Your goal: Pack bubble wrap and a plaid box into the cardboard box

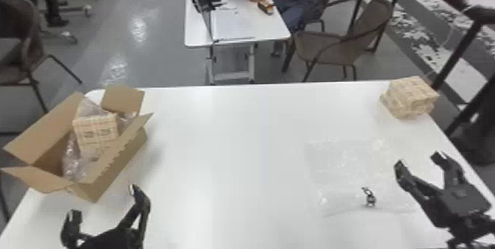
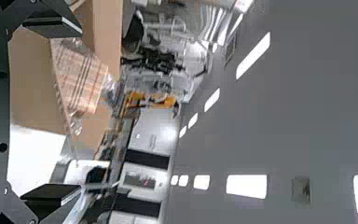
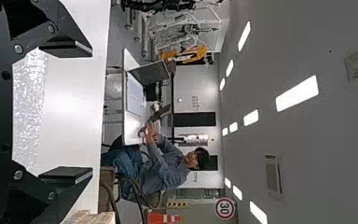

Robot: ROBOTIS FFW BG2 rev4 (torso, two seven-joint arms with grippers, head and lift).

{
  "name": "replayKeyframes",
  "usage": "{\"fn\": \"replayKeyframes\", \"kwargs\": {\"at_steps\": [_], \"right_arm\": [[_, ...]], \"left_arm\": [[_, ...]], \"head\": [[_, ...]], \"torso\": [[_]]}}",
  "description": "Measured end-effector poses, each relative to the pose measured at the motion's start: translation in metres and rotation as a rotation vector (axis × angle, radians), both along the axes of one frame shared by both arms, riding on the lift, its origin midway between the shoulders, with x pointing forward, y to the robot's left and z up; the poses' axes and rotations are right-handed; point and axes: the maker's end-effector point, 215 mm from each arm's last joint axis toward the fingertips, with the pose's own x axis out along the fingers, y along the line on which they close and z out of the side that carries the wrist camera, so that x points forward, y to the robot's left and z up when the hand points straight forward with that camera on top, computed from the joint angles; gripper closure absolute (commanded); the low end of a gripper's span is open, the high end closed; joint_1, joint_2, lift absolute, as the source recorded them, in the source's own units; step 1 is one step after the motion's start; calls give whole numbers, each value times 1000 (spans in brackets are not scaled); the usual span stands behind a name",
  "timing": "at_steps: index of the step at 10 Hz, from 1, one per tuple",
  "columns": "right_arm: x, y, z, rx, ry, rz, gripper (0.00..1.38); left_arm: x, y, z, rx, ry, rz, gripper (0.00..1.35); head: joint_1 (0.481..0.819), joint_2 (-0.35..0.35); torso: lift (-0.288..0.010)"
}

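One plaid box [image 1: 96, 130] sits inside the cardboard box [image 1: 119, 163] at the table's [image 1: 228, 137] left side in the head view, and it could shift or be crushed if something more is pushed in carelessly, since it seems to lean and rides high among crumpled bubble wrap [image 1: 71, 156]. The cardboard box itself might slide or tip if the left end effector [image 1: 104, 201], just beside it with fingers spread, knocks its wall. On the right, the flat wrap sheet [image 1: 348, 160] is thin and clear; fingers may skim over it for want of an edge to catch, or drag along the small dark object [image 1: 369, 197] on it. The second plaid bundle [image 1: 410, 97] is at the far right corner, where a nudge could send it over. It is pale yellow with faint checks, blocky and uneven. The right end effector [image 1: 419, 160] is over the table near the sheet, fingers apart and empty. The left wrist view shows that end effector's fingers wide apart, the packed plaid box beyond them, orange and dark lines crossing its pale face. In the right wrist view the fingers are likewise spread, with the sheet glinting silvery on the table.
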Motion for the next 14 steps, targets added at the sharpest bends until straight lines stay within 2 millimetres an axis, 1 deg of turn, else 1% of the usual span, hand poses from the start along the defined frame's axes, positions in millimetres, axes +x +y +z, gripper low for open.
{"fn": "replayKeyframes", "kwargs": {"at_steps": [1,3,5,6,7,8,9,11,14], "right_arm": [[-7,3,-8,-22,6,-12,372],[-19,3,-22,-86,25,-22,366],[-38,9,-44,-135,52,-19,372],[-50,12,-54,-161,70,-18,372],[-63,15,-67,-167,95,-30,372],[-71,22,-76,-159,112,-29,372],[-75,29,-84,-146,123,-20,372],[-74,39,-90,-124,130,-5,372],[-74,45,-94,-101,135,0,372]], "left_arm": [[-1,-9,-12,54,44,-75,130],[-4,-12,-42,144,143,-177,131],[-25,-8,-75,139,237,-184,131],[-34,-6,-84,132,262,-176,133],[-40,-5,-89,131,277,-174,133],[-43,-4,-92,140,285,-184,133],[-44,3,-93,161,293,-193,133],[-41,8,-91,180,293,-200,133],[-39,6,-91,182,291,-207,133]], "head": [[695,-48],[695,-56],[695,-46],[695,-39],[695,-33],[695,-27],[695,-5],[695,25],[695,32]], "torso": [[-72],[-72],[-72],[-72],[-72],[-72],[-72],[-72],[-72]]}}
